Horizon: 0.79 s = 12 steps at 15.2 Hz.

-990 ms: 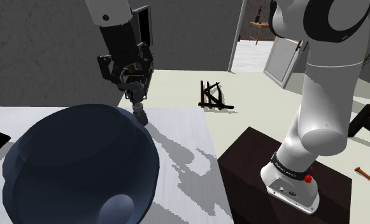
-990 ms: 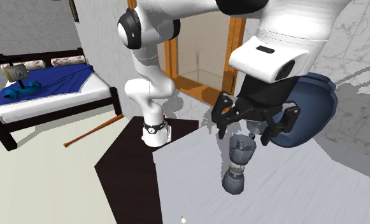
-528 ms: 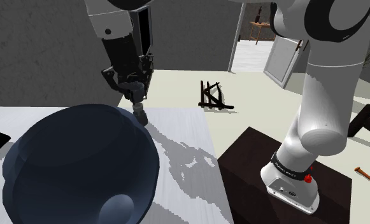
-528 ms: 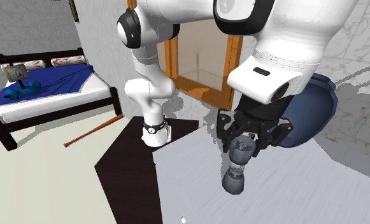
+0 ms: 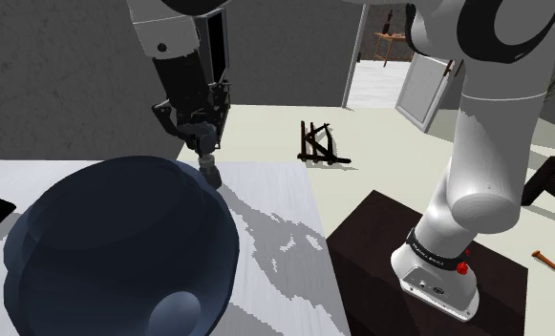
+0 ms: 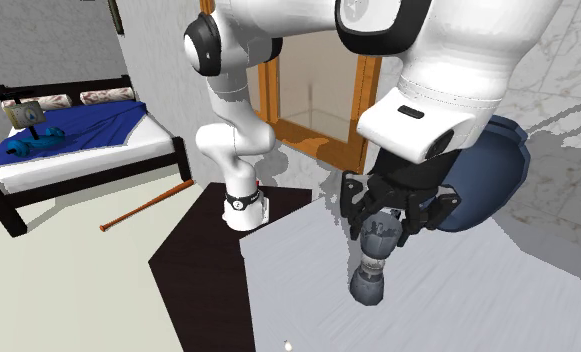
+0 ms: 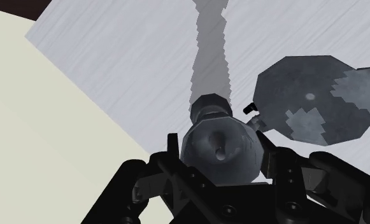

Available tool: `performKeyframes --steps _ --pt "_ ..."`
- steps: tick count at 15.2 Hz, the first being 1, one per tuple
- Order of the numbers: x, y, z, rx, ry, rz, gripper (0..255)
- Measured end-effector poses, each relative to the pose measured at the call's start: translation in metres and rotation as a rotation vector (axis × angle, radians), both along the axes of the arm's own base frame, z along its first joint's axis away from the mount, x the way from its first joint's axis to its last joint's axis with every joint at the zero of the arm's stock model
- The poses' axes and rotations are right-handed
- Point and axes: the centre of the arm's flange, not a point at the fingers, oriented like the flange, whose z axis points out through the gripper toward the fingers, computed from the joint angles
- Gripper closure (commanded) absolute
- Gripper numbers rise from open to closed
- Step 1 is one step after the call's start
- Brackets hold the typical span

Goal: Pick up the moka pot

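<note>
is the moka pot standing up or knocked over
Upright: the moka pot stands on its base on the table, its top clasped by the fingers of the gripper.

moka pot [image 6: 370, 255] beside bowl [image 6: 493, 170], on table [image 6: 468, 305]

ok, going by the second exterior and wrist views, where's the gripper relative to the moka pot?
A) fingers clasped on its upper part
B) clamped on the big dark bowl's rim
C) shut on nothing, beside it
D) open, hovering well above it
A: the gripper sits over the upright moka pot, and the wrist view shows a black finger pressed against each side of its upper section.
</note>
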Motion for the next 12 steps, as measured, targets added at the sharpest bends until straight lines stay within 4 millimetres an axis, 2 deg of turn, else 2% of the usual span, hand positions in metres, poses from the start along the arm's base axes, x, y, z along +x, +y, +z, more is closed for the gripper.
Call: performKeyframes --steps 3,12 --pt "0.0 0.0 0.005 -0.001 0.001 0.0 255" --pt "0.0 0.001 0.051 -0.001 0.001 -0.001 255"
